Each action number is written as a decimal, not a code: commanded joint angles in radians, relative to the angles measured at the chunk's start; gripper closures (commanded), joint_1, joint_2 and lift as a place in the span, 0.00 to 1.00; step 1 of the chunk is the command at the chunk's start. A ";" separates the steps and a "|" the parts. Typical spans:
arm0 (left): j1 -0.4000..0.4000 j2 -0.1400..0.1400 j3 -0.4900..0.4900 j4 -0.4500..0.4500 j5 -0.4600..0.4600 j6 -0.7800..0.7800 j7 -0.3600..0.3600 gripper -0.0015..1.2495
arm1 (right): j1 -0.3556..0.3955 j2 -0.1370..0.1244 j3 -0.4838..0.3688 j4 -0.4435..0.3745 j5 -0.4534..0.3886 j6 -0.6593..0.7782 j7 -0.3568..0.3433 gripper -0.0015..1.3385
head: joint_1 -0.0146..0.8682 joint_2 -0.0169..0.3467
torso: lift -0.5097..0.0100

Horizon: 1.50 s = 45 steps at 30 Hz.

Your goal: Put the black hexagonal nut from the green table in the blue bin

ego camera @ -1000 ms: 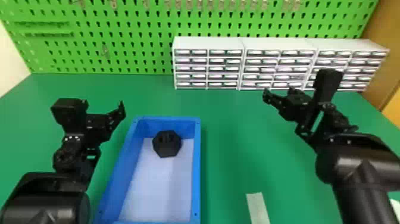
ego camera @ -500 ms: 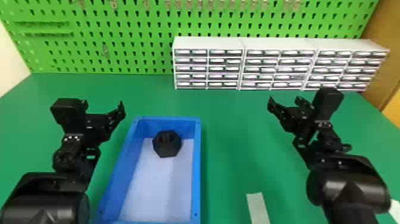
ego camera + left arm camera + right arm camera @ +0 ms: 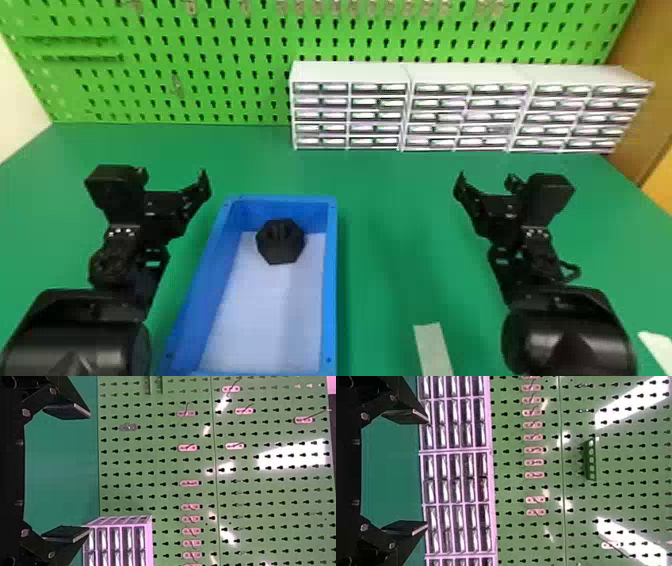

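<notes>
Head view showed us the black hexagonal nut (image 3: 280, 242) inside the blue bin (image 3: 332, 280), near its far end, so we judged the placing done. We took the nut for a stiff, sturdy piece, probably light, its smooth faces perhaps a little slippery. Had we needed to lift it, we would have pinched two opposite flats, since a hold on the corners might have let it twist. We would also have watched for the bin's far wall, close to the fingers' path.

The left gripper (image 3: 85, 473) and the right gripper (image 3: 426, 471) were both spread wide and empty, one on each side of the bin, the left one nearer.

Beneath lay the green table (image 3: 390, 210), flat and even, with a pale strip (image 3: 433, 350) on it. Behind stood white drawer units (image 3: 350, 71) against a green pegboard (image 3: 240, 109).
</notes>
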 commanded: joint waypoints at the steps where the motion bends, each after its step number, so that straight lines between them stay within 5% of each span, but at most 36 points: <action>1: 0.000 0.000 -0.003 0.001 -0.001 0.000 0.002 0.20 | 0.008 -0.005 0.004 0.003 0.000 -0.013 -0.004 0.26 | 0.79 0.19 | 0.79; 45: 0.001 0.000 -0.005 0.003 0.011 0.000 0.008 0.20 | 0.016 -0.005 0.008 0.002 -0.001 -0.025 -0.012 0.26 | 0.79 0.19 | 0.79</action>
